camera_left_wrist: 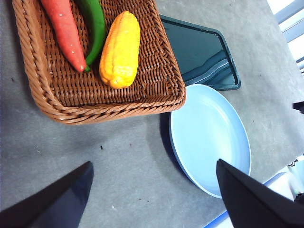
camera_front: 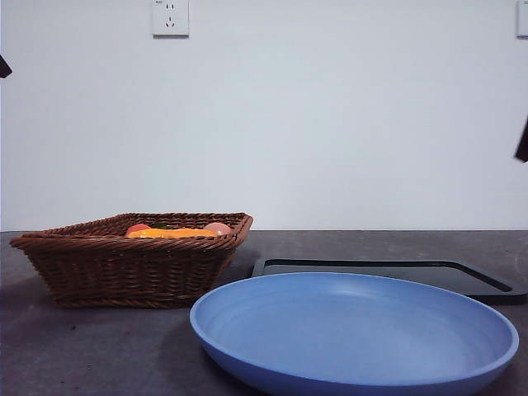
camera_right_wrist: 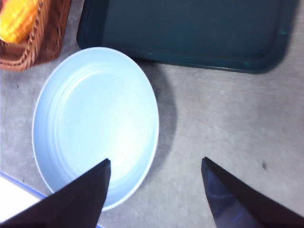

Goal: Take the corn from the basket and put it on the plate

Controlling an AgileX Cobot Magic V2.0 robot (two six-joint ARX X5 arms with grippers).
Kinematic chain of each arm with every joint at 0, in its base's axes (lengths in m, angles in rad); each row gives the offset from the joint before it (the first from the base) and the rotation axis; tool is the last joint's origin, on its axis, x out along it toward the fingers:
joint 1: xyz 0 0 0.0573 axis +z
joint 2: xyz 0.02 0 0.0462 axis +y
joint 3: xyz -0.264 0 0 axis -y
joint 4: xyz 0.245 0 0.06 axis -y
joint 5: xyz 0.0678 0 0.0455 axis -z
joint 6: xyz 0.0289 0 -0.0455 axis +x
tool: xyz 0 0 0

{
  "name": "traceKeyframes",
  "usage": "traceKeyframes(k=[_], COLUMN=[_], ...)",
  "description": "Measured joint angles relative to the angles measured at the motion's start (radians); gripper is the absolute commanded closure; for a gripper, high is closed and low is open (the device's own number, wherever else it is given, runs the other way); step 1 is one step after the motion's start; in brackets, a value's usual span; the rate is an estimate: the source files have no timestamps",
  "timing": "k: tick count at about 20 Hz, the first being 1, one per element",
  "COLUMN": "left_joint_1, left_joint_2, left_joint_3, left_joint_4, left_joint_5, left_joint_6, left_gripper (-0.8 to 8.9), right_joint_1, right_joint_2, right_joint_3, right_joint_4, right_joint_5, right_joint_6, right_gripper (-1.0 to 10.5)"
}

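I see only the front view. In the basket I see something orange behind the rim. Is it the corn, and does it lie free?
Observer: Yes. The left wrist view shows the corn on the basket floor, beside a green pepper.
Operator: Is anything else in there?
Observer: A long red vegetable lies on the pepper's other side.
Operator: Are the end effectors ready?
Observer: Both are open and hold nothing: the left end effector is above bare table near the basket, the right end effector at the plate's edge.
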Motion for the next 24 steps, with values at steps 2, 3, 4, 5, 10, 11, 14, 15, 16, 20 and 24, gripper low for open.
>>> traceKeyframes(k=[2,3,4,5,10,11,14,15,16,20,24], left_joint_1=[0.000,0.000,0.000,0.000,0.000,0.000,0.000,0.000,0.000,0.000,0.000], left_joint_2=[0.000,0.000,0.000,0.000,0.000,0.000,0.000,0.000,0.000,0.000,0.000], left_joint_3=[0.000,0.000,0.000,0.000,0.000,0.000,0.000,0.000,0.000,0.000,0.000], left_joint_4=[0.000,0.000,0.000,0.000,0.000,0.000,0.000,0.000,0.000,0.000,0.005], left_joint_5=[0.000,0.000,0.000,0.000,0.000,0.000,0.000,0.000,0.000,0.000,0.000], left_joint_6=[0.000,0.000,0.000,0.000,0.000,0.000,0.000,0.000,0.000,0.000,0.000], left_gripper=[3.96,3.96,3.96,3.96,3.96,3.96,3.96,3.96,3.96,3.96,3.96], right_joint_1=[0.042,0.065,0.084,0.102,0.171,0.176,0.195,0.203,0.208,0.224,0.225], right_joint_2=[0.055,0.085,0.116,0.148,0.315,0.342,0.417,0.437,0.454,0.491,0.491], right_joint_3=[0.000,0.000,0.000,0.000,0.000,0.000,0.000,0.000,0.000,0.000,0.000], right_joint_4=[0.042,0.066,0.092,0.118,0.221,0.237,0.278,0.281,0.284,0.306,0.331], right_joint_5=[0.000,0.000,0.001,0.001,0.011,0.014,0.020,0.023,0.026,0.029,0.037], right_joint_6=[0.003,0.008,0.009,0.011,0.016,0.016,0.019,0.019,0.019,0.019,0.019], right_gripper=[6.3,6.3,6.3,6.3,6.3,6.3,6.5,6.8,7.0,8.8,9.4])
